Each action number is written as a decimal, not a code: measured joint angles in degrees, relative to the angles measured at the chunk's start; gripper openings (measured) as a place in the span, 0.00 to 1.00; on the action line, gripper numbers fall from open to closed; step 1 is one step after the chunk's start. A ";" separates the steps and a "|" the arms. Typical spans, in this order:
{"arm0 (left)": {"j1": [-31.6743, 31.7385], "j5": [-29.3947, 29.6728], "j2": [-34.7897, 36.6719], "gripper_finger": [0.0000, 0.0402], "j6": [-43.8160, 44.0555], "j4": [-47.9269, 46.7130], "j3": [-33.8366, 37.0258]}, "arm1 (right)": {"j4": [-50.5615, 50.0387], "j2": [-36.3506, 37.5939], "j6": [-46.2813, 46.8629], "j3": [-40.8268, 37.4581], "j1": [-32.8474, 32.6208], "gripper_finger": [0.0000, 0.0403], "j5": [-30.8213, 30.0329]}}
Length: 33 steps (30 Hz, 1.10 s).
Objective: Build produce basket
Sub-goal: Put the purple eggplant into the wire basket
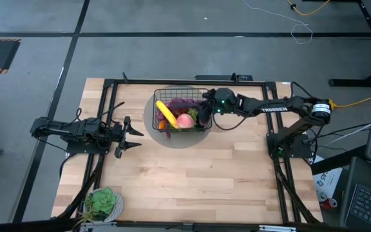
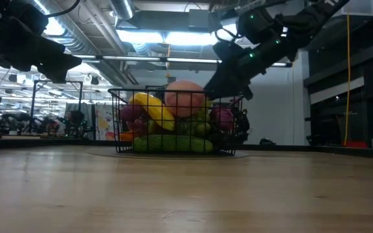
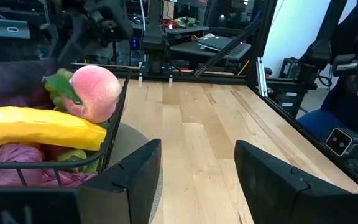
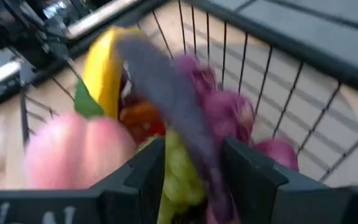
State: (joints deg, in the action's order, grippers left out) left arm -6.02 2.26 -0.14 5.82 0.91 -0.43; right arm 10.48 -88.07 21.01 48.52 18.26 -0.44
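The black wire basket (image 1: pixel 180 109) stands on a round grey disc (image 1: pixel 154 129) at the table's far middle. It holds a yellow banana (image 1: pixel 166 113), a pink peach (image 1: pixel 185 120), red onions (image 4: pixel 225 112), green grapes (image 4: pixel 178 167) and a cucumber (image 2: pixel 173 144). My right gripper (image 1: pixel 206 108) hangs over the basket's right part, open. A long dark purple eggplant (image 4: pixel 166 93) runs between its fingers, down into the produce. My left gripper (image 1: pixel 134 133) is open and empty, left of the basket, above the table. My right gripper stands with a finger (image 4: pixel 143 174) on either side of the eggplant's near end (image 4: pixel 207 168), coming slanting down from the table's right. Green grapes show in the gap between one finger and the eggplant. I cannot tell whether the other finger touches it.
A green leafy plant in a pot (image 1: pixel 104 203) stands at the table's near left corner. Black frame rails (image 1: pixel 108 103) run along the table's left, right and far edges. Bare wood (image 1: pixel 198 174) lies between the basket and the near edge.
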 joint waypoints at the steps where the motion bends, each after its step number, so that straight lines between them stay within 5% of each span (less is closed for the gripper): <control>1: 0.00 0.00 0.00 0.50 -0.02 0.02 0.00 | -0.17 0.00 0.52 -0.57 -0.04 0.39 0.03; 33: -0.01 0.00 0.00 0.50 -0.01 0.00 0.00 | 8.62 0.72 -6.75 -1.71 -2.28 0.39 14.60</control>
State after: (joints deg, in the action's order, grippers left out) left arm -6.03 2.26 -0.14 5.82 0.91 -0.43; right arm 19.10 -87.35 14.26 46.81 15.99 14.17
